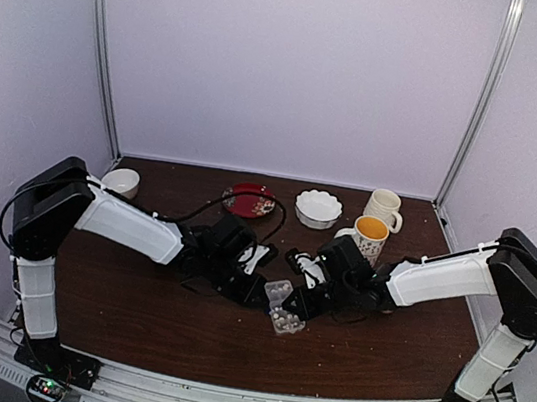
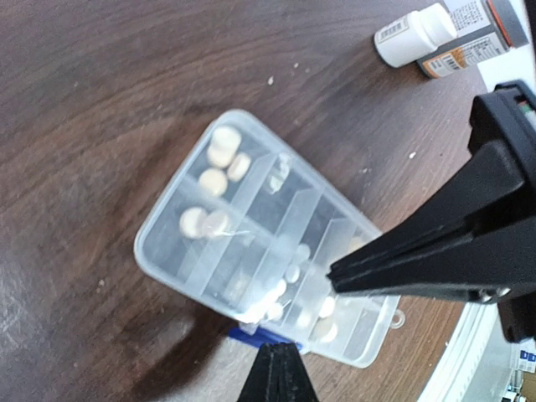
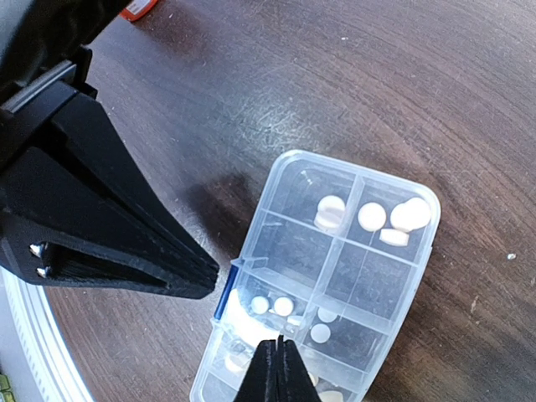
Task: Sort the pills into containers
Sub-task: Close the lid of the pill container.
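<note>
**Both jaws shut over the box**

Left and right jaws are each pressed together, pinching nothing, their tips poised over the clear box point(image 1: 283, 309) from opposite sides. Whitish pills point(image 3: 371, 216) lie in several of its compartments point(image 3: 289, 244). The box lies flat, mid-tabletop point(image 1: 131, 312). Behind stand a red plate point(image 1: 249, 199), a white bowl point(image 1: 318, 208) and two mugs point(image 1: 383, 208).

In the right wrist view the organizer box point(image 3: 293, 243) runs off the bottom edge. In the left wrist view glare blurs its near pills point(image 2: 291, 274), and the top edge crops the orange bottle point(image 2: 469, 46).
</note>
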Robot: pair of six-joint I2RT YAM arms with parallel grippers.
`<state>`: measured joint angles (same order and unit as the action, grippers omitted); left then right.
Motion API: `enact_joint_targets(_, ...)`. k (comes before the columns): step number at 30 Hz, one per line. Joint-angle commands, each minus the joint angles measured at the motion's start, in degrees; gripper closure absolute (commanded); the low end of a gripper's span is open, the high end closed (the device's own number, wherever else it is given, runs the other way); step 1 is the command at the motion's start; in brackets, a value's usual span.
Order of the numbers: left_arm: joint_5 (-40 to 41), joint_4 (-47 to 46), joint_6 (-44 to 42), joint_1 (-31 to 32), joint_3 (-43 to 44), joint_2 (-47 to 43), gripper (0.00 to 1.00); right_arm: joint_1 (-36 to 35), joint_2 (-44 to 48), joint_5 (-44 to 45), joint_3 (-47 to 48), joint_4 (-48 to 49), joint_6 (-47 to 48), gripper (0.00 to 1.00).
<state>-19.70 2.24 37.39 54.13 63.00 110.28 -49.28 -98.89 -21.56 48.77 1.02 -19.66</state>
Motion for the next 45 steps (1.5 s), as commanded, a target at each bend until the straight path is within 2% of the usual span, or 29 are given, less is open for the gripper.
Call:
enact_joint_targets(1,0.86,0.03,-0.39,0.27,-1.52,-1.43,1.00,-0.38,-1.38,2.14,0.17,-4.63,0.59,1.00)
enact_joint_targets(7,1.23,1.90,-0.78,0.25,-0.43,0.03,1.00,-0.38,-1.16,3.23,0.61,-6.17,0.98,1.00)
enact_joint_targets(18,-1.63,-1.87,0.95,0.27,2.23,4.51,1.00,-0.64,-1.58,3.39,0.34,-5.88,0.44,1.00)
enact_joint_targets(27,-3.46,-10.39,3.93,0.30,1.44,6.61,1.00,-1.41,-2.62,5.14,-0.16,-5.90,0.06,1.00)
enact_joint_targets(35,-3.06,-9.41,3.44,0.36,1.66,6.54,1.00,-1.44,2.68,8.79,-0.90,-7.41,0.38,1.00)
enact_joint_targets(40,-2.95,-8.79,3.05,0.32,1.86,6.24,1.00,-1.44,7.22,10.75,0.45,-10.32,0.72,0.92)
enact_joint_targets(45,-2.78,-8.84,2.99,0.35,1.78,6.14,1.00,-1.15,10.94,14.30,0.40,-11.65,0.66,0.73)
